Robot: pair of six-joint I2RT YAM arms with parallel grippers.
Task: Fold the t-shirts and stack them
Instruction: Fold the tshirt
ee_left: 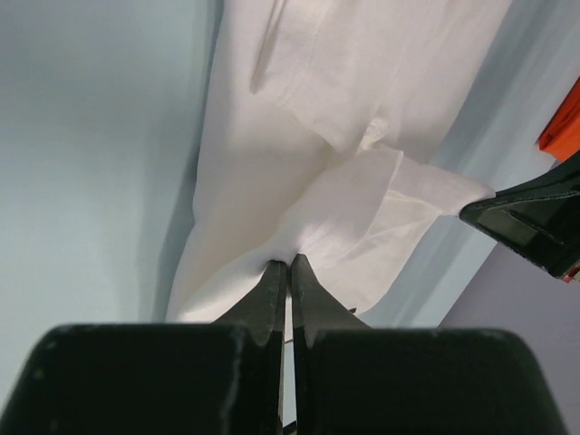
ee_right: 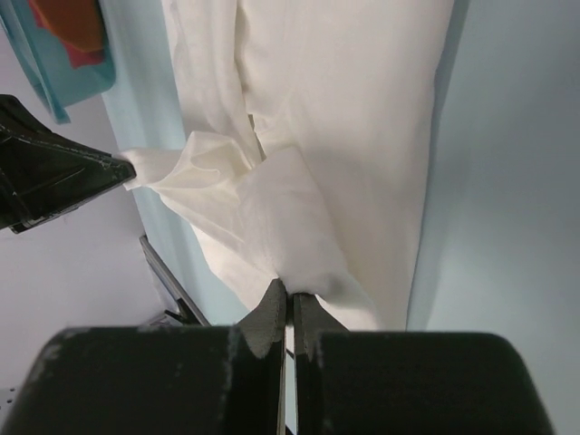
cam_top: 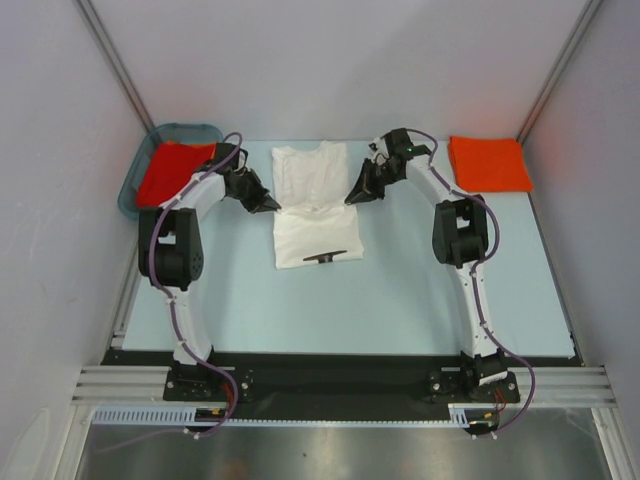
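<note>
A white t-shirt (cam_top: 313,205) lies in the middle of the table, its collar end toward the back. A bit of black print (cam_top: 325,258) shows at its near edge. My left gripper (cam_top: 270,203) is shut on the shirt's left edge; in the left wrist view the fingertips (ee_left: 288,263) pinch a raised fold of white cloth (ee_left: 299,136). My right gripper (cam_top: 352,197) is shut on the right edge, pinching cloth (ee_right: 344,109) at its tips (ee_right: 290,292). One orange-red t-shirt (cam_top: 172,172) lies in the basket, and another (cam_top: 488,162) lies folded at the back right.
The teal basket (cam_top: 132,185) stands at the back left corner, against the left wall. Metal frame posts run up both back corners. The arm bases sit on a black rail (cam_top: 340,378) at the near edge.
</note>
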